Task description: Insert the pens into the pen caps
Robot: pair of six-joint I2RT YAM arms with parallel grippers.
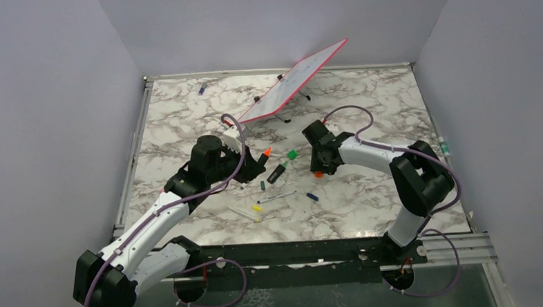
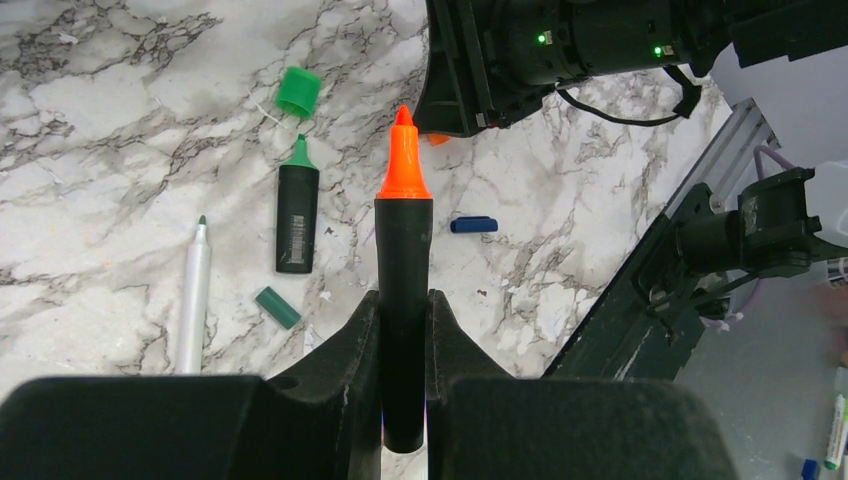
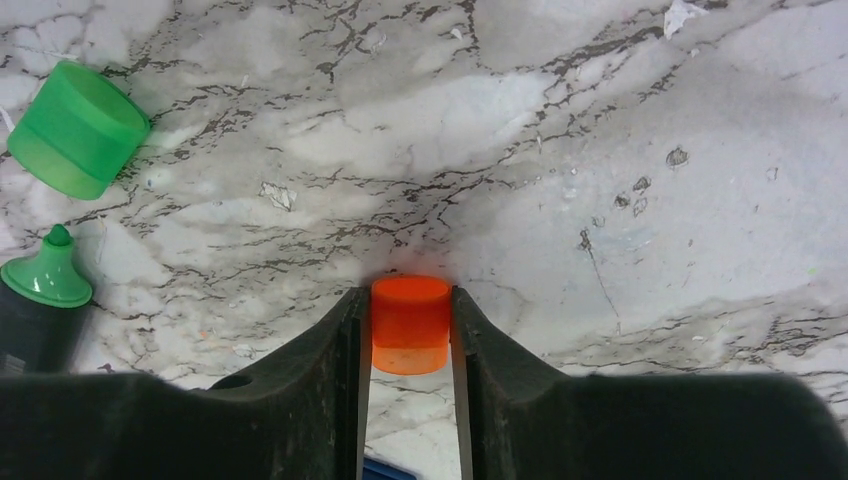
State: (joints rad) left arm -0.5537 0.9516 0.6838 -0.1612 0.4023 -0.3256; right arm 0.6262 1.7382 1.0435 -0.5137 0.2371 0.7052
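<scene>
My left gripper (image 2: 404, 310) is shut on a black highlighter with an orange tip (image 2: 403, 250), held above the table with the tip pointing toward the right arm; from above this pen (image 1: 267, 151) sits left of centre. My right gripper (image 3: 408, 320) is down on the marble with both fingers against an orange cap (image 3: 410, 322), also visible from above (image 1: 318, 173). A green cap (image 3: 75, 128) and a black green-tipped highlighter (image 2: 297, 215) lie between the arms. A white pen (image 2: 193, 300), a dark green cap (image 2: 277, 307) and a dark blue cap (image 2: 473, 224) lie nearer.
A tilted whiteboard with a red rim (image 1: 293, 90) stands on a small stand at the back centre. A small purple item (image 1: 201, 89) lies at the back left. A thin pen with a yellow end (image 1: 256, 208) lies toward the front. Metal rails border the table.
</scene>
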